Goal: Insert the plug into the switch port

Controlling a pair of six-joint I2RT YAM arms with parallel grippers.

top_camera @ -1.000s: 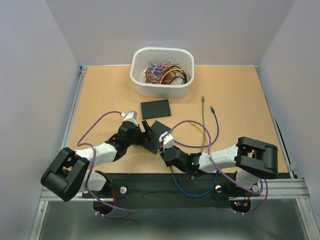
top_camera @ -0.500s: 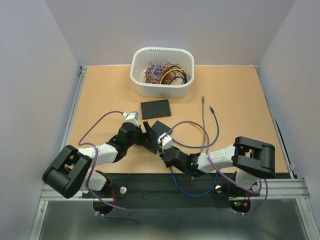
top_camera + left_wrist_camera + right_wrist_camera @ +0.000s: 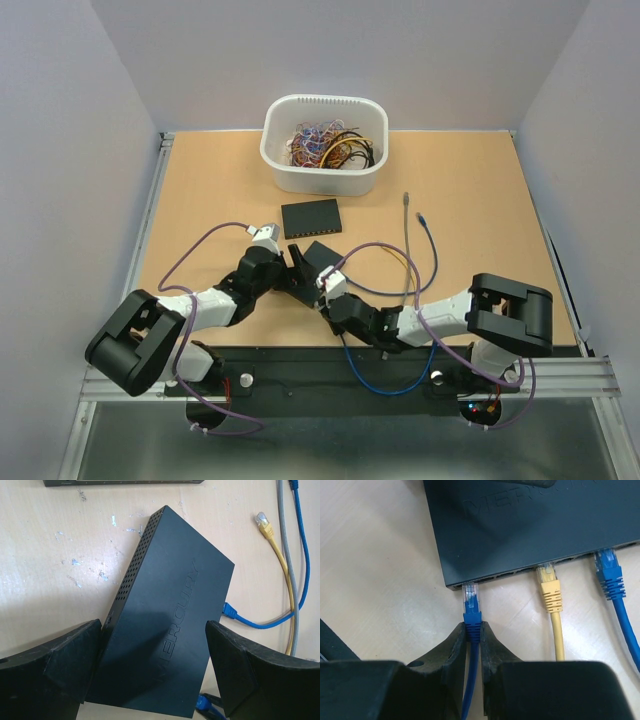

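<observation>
One tan table (image 3: 200, 180), biggest of all. Two robot arms at its near edge, the left arm (image 3: 200, 305) and the right arm (image 3: 450, 315), both bent in toward the middle. One white tub (image 3: 320, 178) at the far side, full of thin tangled wires. Two flat black boxes: the far box (image 3: 311, 217) near the tub, and the near box (image 3: 167, 625) slanted between the two claws. Left claw (image 3: 152, 630) wide open, with one finger on each side of the near box and close beside it; touching or not, hard to tell. Right claw (image 3: 474, 635) narrow, pinching the blue plug (image 3: 471, 596) by the soft blue part just behind its clear tip. Three plugs along the front edge of the near box: two blue, one yellow. Held blue plug at the last hole on the left of that edge in the right wrist view, long way running straight from claw to box, clear tip pointing at the box and meeting its edge; how deep in, hard to tell. Yellow plug (image 3: 548, 582) at a hole further right, other blue plug (image 3: 608, 565) further right again. Three loose cord ends out on the table: one grey end (image 3: 405, 199), one blue end (image 3: 423, 216), one yellow end (image 3: 262, 520).
</observation>
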